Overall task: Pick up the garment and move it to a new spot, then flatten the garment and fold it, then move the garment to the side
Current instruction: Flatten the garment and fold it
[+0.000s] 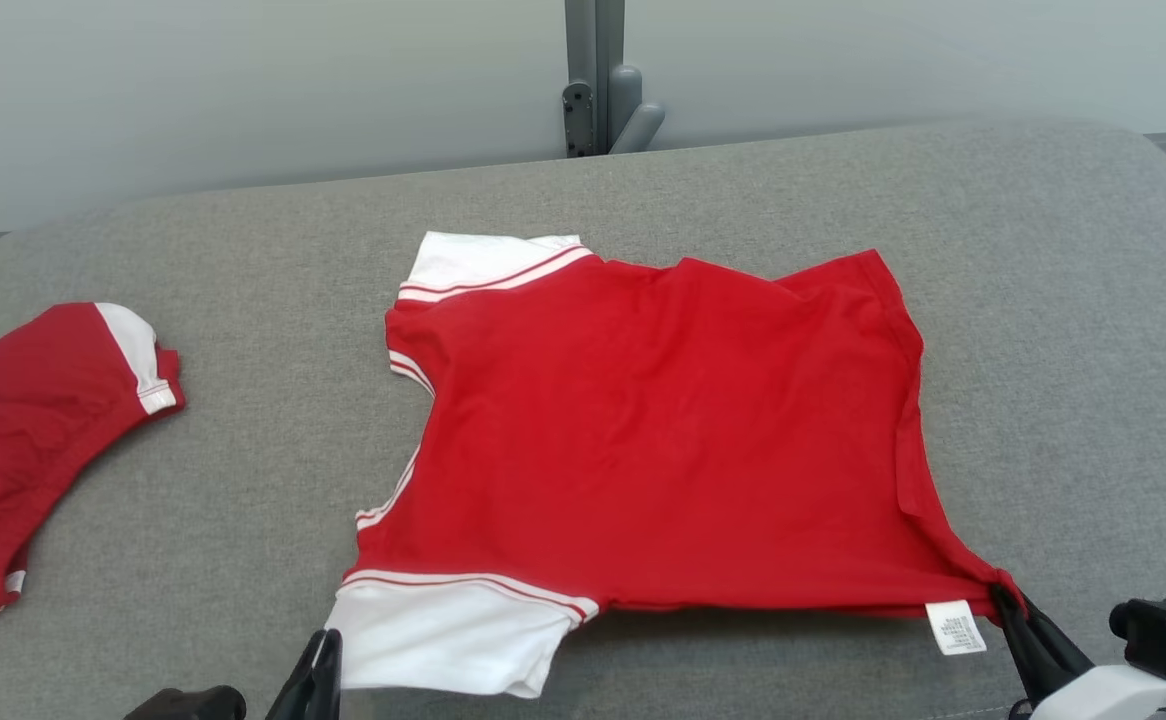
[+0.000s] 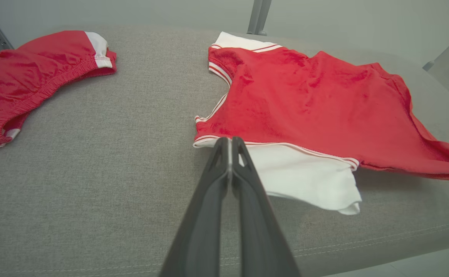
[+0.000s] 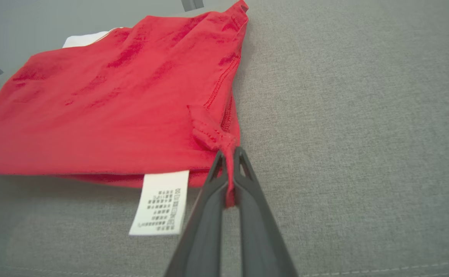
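Garment (image 1: pixel 663 430) corner pinched by right gripper (image 3: pixel 229 152); left gripper (image 2: pixel 229 139) perhaps touching sleeve (image 2: pixel 305 177).

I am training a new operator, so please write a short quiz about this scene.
1. True or false: the right gripper is shut on a corner of the red shirt.
2. The white care label hangs: A at the collar; B beside the right gripper; C on a sleeve.
3. In the head view, the other red garment lies to the shirt's ____.
Key: 1 true; 2 B; 3 left.
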Motion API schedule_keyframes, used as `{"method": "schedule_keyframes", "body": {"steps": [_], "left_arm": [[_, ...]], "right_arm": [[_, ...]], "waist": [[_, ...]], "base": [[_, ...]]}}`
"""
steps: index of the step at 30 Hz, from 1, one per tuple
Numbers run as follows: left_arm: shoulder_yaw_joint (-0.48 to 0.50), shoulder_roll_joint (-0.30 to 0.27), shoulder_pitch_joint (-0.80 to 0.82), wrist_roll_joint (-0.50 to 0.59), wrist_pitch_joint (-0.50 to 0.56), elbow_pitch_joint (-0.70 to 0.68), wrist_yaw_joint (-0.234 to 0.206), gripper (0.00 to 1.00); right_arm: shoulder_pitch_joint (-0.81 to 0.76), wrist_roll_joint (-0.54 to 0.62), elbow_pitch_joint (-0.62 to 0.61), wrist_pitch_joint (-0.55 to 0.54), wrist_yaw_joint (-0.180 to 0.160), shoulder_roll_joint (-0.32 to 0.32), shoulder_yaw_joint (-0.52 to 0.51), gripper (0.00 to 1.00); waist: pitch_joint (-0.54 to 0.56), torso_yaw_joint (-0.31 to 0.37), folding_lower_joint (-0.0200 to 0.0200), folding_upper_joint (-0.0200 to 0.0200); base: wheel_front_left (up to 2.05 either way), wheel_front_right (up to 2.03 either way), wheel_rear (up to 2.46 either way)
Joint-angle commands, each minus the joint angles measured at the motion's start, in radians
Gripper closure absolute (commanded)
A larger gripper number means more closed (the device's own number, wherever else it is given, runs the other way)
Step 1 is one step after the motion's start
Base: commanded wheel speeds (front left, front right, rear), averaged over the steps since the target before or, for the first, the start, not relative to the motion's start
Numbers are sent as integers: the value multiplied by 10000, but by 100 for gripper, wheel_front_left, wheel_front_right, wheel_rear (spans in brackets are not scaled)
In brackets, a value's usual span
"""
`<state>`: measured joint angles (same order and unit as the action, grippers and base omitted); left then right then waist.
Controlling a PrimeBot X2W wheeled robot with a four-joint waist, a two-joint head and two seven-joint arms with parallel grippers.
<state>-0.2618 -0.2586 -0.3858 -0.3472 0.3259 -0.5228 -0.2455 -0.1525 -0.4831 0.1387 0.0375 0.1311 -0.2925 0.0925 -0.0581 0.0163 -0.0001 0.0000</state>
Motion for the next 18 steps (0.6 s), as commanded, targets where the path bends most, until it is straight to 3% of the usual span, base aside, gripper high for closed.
{"method": "schedule_keyframes", "body": {"steps": [1,8,18], "left_arm": [[-29,-130,-263,-47,215,-138,-39,100],[-5,-294,-423,-115,597,-557,-82,100],[17,-208,324,-333,274,16,217,100]], "right_arm": [[-361,159,-258,-233,-7,35,-218,100],[-1092,560,-1379,-1090,-7,428,-1062,100],[-582,665,-1664,-1398,-7,847,-1084,100]], "waist": [[80,-88,1,0],[-19,-1,1,0],[-501,178,1,0]], "base": [[0,0,0],[0,0,0],[0,0,0]]}}
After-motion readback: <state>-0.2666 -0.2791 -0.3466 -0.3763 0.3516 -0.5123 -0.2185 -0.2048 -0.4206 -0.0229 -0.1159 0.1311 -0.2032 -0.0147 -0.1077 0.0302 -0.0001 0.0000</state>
